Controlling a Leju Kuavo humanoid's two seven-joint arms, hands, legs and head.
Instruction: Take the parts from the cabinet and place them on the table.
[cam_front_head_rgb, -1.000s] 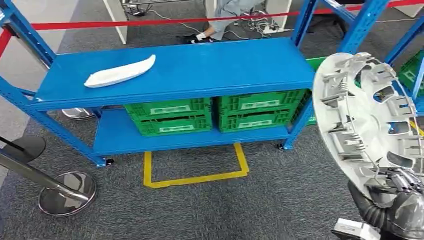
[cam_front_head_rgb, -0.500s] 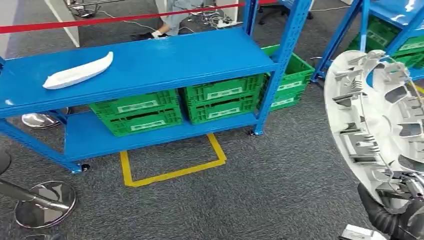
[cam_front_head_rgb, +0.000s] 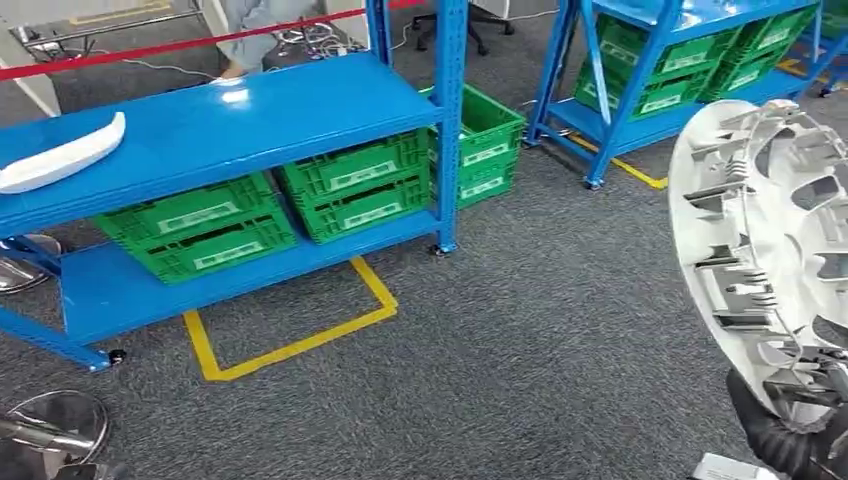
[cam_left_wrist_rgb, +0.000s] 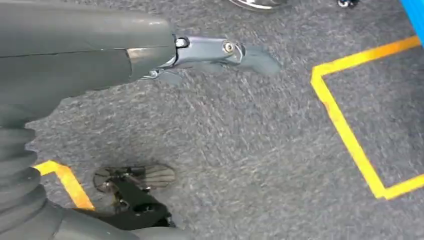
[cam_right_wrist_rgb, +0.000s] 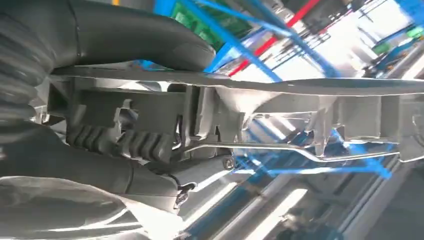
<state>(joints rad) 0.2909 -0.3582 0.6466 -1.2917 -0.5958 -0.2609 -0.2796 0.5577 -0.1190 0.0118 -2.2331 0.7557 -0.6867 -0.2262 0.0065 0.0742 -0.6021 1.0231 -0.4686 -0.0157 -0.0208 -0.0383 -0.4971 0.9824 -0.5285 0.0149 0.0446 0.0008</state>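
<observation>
Right hand (cam_front_head_rgb: 800, 425) grips the rim of a silver wheel cover (cam_front_head_rgb: 770, 250), held upright, ribbed inner side facing the camera, well right of the blue cabinet (cam_front_head_rgb: 230, 125). Left hand (cam_left_wrist_rgb: 210, 52) hangs over grey carpet (cam_left_wrist_rgb: 240, 140), fingers loosely extended, holding nothing. White curved part (cam_front_head_rgb: 60, 155) lies on the cabinet's top shelf, above green crates (cam_front_head_rgb: 350, 190).

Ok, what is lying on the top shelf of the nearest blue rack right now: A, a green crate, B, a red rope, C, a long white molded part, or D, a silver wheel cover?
C: a long white molded part lies on the top shelf, while the green crates sit on the shelf below and the right hand holds the wheel cover.
</observation>
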